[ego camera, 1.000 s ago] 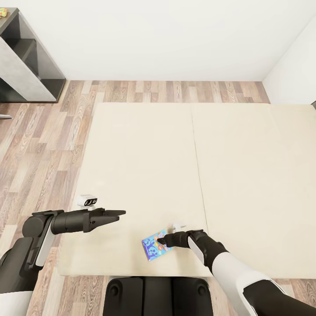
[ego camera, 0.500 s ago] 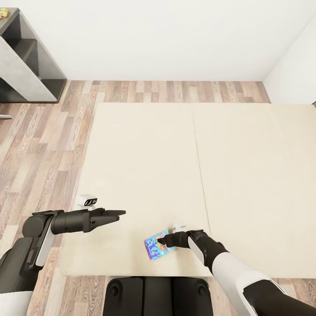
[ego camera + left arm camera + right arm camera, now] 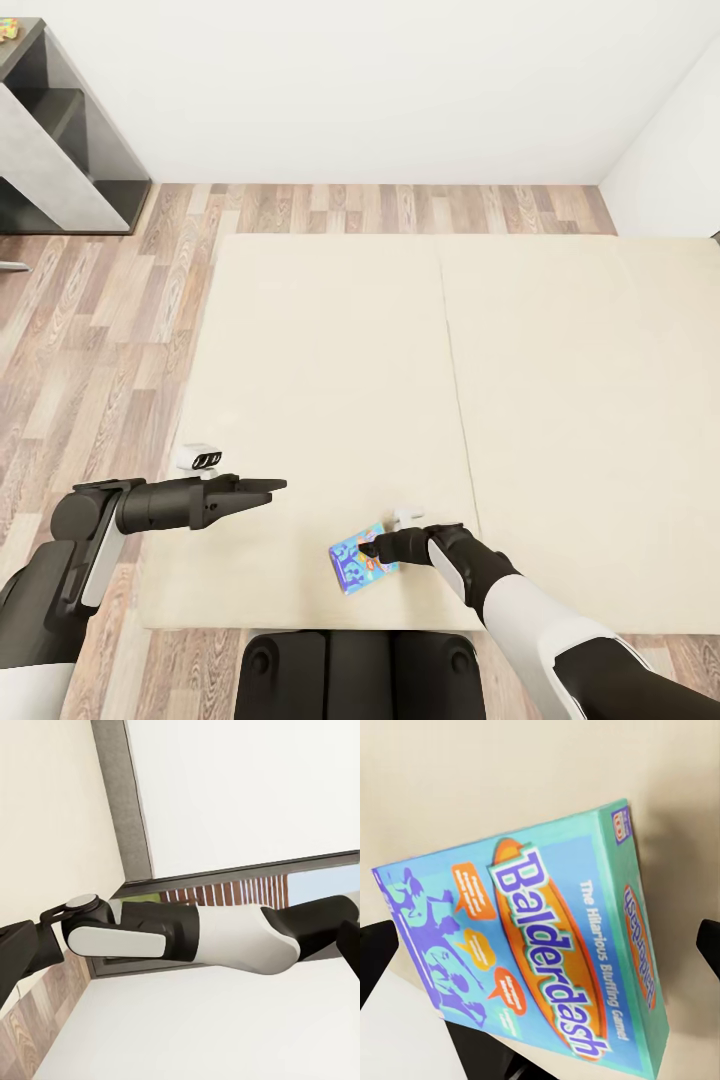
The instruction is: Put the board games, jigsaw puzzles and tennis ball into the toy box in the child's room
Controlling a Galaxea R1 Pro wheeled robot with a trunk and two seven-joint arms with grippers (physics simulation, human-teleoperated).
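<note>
right jaws (image 3: 372, 549) sit low over the near edge of the bed (image 3: 330, 380), tips on the game box (image 3: 357, 564). the wrist cam shows the box (image 3: 529, 960) (teal, "balderdash" cover) between the two dark fingertips (image 3: 375, 949), one each side and the right-hand one well out from the box and the left-hand one right at its edge, so the jaws look spread wide around it and nothing is clamped yet. judgement: this is the pre-grasp, straddling the short width so a squeeze catches the two long sides. the box looks tilted, one end lifted off the bed, but can't tell if a tip is touching it.

left jaws (image 3: 270, 486) hang out over the bed, off to the left of the right jaws and well apart from the box. fingers look wide apart w/ nothing between them, so open. likely just parked out of the way so the right arm has room.

shelf unit (image 3: 60, 150) stands far beyond the left jaws, against the wall. floor (image 3: 120, 300) is wood plank.

next needs: close on the box, lift, carry it to the toy box. risk: thin flat box may slip or pivot if caught off-centre.
</note>
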